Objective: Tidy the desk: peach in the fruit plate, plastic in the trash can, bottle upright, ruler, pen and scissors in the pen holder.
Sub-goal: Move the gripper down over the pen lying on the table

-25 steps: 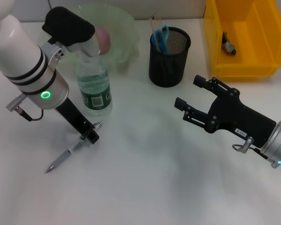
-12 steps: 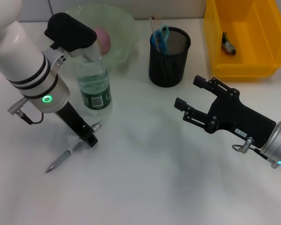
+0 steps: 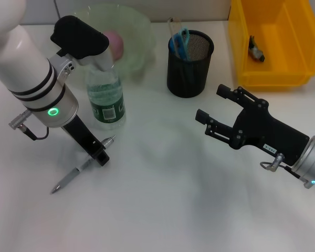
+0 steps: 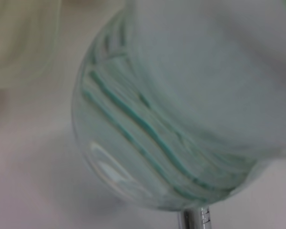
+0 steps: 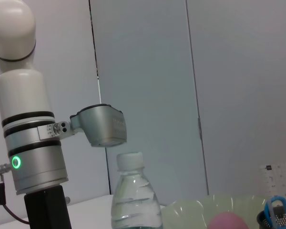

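One clear ribbed plastic bottle (image 3: 105,97) stands upright; I see my left gripper (image 3: 97,151) over the slim silver pen (image 3: 82,167), grip unclear, right gripper (image 3: 216,111) spread wide.

Left gripper (image 3: 97,152) low over the white desk (image 3: 163,199), one dark finger tip just beside the silver pen (image 3: 83,168); whether open or closed, not clear. Upright water bottle (image 3: 106,97) near behind the jaws, peach (image 3: 115,43) in green fruit plate (image 3: 134,31) farther behind. Right gripper (image 3: 215,113) with jaws spread, holding nothing, black mesh pen holder (image 3: 189,65) just ahead of them, yellow bin (image 3: 291,47) beyond.
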Motion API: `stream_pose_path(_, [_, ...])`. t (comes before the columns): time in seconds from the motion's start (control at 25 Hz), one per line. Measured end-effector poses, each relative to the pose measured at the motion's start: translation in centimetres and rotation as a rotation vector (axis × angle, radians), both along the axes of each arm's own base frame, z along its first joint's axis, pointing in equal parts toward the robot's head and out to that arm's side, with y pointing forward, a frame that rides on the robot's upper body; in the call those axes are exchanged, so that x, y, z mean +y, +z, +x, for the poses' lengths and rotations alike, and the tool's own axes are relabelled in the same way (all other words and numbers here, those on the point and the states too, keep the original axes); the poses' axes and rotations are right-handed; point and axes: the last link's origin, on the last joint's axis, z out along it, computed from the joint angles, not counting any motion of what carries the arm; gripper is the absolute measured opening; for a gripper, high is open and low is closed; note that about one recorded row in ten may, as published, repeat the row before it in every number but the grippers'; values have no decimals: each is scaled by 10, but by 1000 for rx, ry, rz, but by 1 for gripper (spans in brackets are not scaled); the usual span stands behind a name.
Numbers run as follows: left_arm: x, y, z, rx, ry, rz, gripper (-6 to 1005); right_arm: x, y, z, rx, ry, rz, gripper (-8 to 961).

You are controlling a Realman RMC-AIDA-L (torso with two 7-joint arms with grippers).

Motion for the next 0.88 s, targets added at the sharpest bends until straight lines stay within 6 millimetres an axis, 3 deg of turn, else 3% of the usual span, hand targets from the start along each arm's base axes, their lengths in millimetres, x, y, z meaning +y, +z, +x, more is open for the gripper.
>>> stream_pose_path(0.24, [0,0,0,0,0,-2,438,1,0,0,1,-1,3,801])
stream_pose_path(0.72, [-1,-1,1,7,-7,-7,205,2,1,-2,4,2,5,801])
stream_pose_path(0.88, [-1,-2,1,8,-9,-8,188,3,1,-2,3,4,5,801])
